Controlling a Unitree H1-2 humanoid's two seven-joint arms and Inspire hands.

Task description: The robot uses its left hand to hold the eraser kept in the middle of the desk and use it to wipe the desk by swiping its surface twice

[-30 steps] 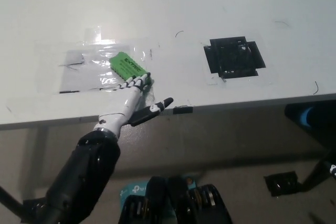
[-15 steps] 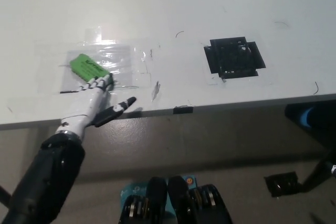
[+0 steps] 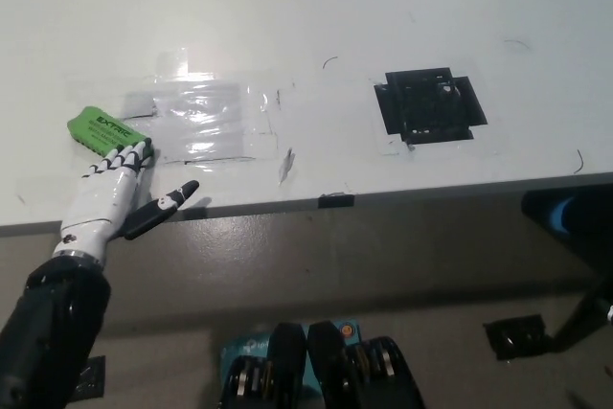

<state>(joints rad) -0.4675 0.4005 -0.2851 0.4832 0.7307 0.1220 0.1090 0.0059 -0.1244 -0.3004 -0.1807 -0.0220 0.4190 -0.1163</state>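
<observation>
Since the frame a second ago, your left hand [image 3: 113,193] and the eraser [image 3: 109,132] have travelled together across the desk [image 3: 316,7] toward the robot's left: from the right edge of the taped plastic sheet [image 3: 206,117], past its left part half a second ago, to just off its left edge now. Everything else on the desk sits where it did.

Eraser: bright green flat block with dark lettering on top, lying flat on the white desk, long axis angled so the far end points up-left. It's near the desk's left-front area, close to the front edge but not at it.

Hand state: the fingertips [image 3: 134,152] are laid flat on the eraser's near end, pressing down on it rather than wrapped around it. Thumb sticks out to the side over the desk's front edge, clear of the eraser. You can't see any finger curling under the block, so call it a top-pressure hold, fingers close together and extended.

Forearm comes up from the lower left, below the desk edge.

Right hand isn't visible.

Other items: the sheet shows glare and a few dark marks at its left and right edges. Black taped square [image 3: 430,105] sits well to the right, apart from the hand. Small dark tab [image 3: 334,201] on the front edge, between sheet and square.
</observation>
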